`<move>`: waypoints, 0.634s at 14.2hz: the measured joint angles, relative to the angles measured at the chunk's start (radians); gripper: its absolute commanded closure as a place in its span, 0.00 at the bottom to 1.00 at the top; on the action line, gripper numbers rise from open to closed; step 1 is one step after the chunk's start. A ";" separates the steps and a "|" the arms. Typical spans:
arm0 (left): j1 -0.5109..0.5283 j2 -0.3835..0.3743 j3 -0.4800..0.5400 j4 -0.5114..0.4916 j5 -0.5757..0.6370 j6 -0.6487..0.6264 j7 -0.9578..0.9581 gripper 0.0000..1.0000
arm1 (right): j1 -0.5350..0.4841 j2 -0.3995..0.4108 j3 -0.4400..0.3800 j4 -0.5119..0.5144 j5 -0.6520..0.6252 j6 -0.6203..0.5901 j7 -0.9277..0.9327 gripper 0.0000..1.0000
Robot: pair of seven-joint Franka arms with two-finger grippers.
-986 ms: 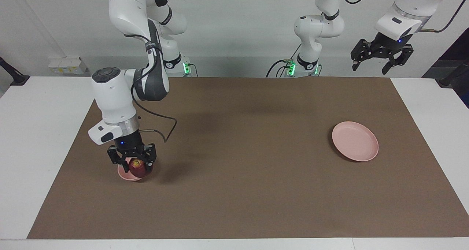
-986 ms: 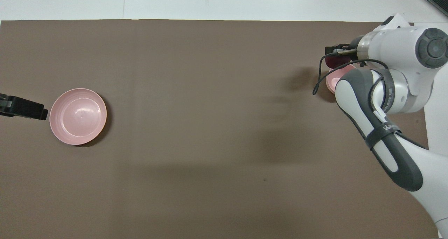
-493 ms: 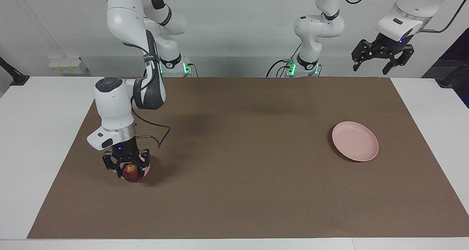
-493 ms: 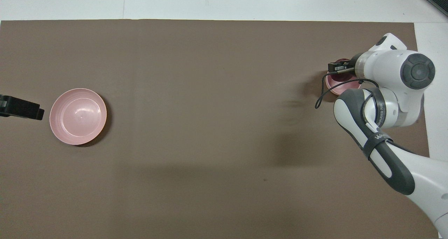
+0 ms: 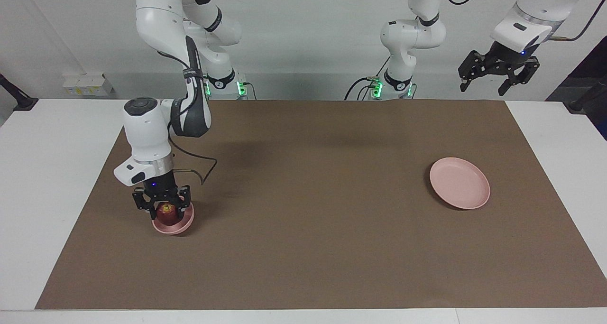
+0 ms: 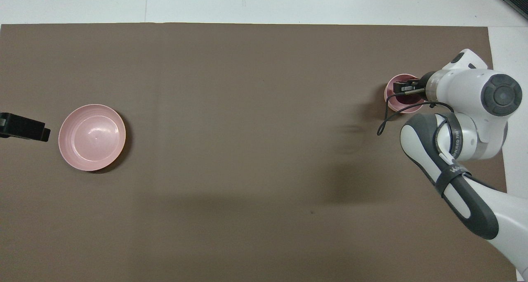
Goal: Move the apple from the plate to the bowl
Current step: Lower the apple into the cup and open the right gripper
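The small dark red apple (image 5: 166,213) sits low inside the small deep pink bowl (image 5: 174,227), toward the right arm's end of the table. My right gripper (image 5: 165,210) reaches down into the bowl and is shut on the apple. From overhead the right arm's wrist covers part of the bowl (image 6: 392,99), and only a dark red sliver of the apple (image 6: 407,107) shows. The flat pink plate (image 5: 459,182) lies bare toward the left arm's end. My left gripper (image 5: 498,75) hangs open and high in the air, by that end's edge, and holds nothing.
A brown mat (image 5: 303,205) covers most of the white table (image 5: 52,172); both dishes rest on it. A black cable (image 5: 201,170) loops from the right wrist just above the mat beside the bowl.
The right gripper carried the apple a little toward the robots and lowered it into the bowl. The left gripper stayed almost still.
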 measured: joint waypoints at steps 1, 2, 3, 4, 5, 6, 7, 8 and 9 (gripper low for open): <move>0.000 0.000 0.000 0.000 0.000 0.000 0.000 0.00 | -0.001 0.000 0.000 -0.011 0.000 0.012 0.000 0.77; 0.000 0.000 0.000 0.000 0.000 0.000 0.000 0.00 | -0.002 0.001 0.000 -0.022 0.000 0.020 0.000 0.25; 0.000 0.000 0.000 0.000 0.000 0.000 0.000 0.00 | -0.003 0.001 0.000 -0.032 0.000 0.025 0.000 0.00; 0.000 0.000 0.000 0.000 0.000 0.000 0.000 0.00 | -0.004 0.001 0.000 -0.040 0.000 0.025 0.000 0.00; 0.000 0.000 0.000 0.000 0.000 0.000 0.000 0.00 | -0.005 0.001 0.000 -0.042 0.000 0.026 0.000 0.00; 0.000 0.000 0.000 0.000 0.000 0.000 0.000 0.00 | -0.005 0.000 0.000 -0.041 0.000 0.028 -0.001 0.00; 0.000 0.000 0.000 0.000 0.000 0.000 -0.001 0.00 | -0.005 -0.003 0.001 -0.036 0.000 0.028 -0.003 0.00; 0.000 0.000 0.000 0.000 0.000 0.000 -0.001 0.00 | -0.003 -0.012 0.002 -0.031 0.000 0.021 -0.005 0.00; 0.000 0.000 0.000 0.000 0.000 0.000 -0.001 0.00 | -0.002 -0.026 0.003 -0.022 0.000 -0.009 -0.005 0.00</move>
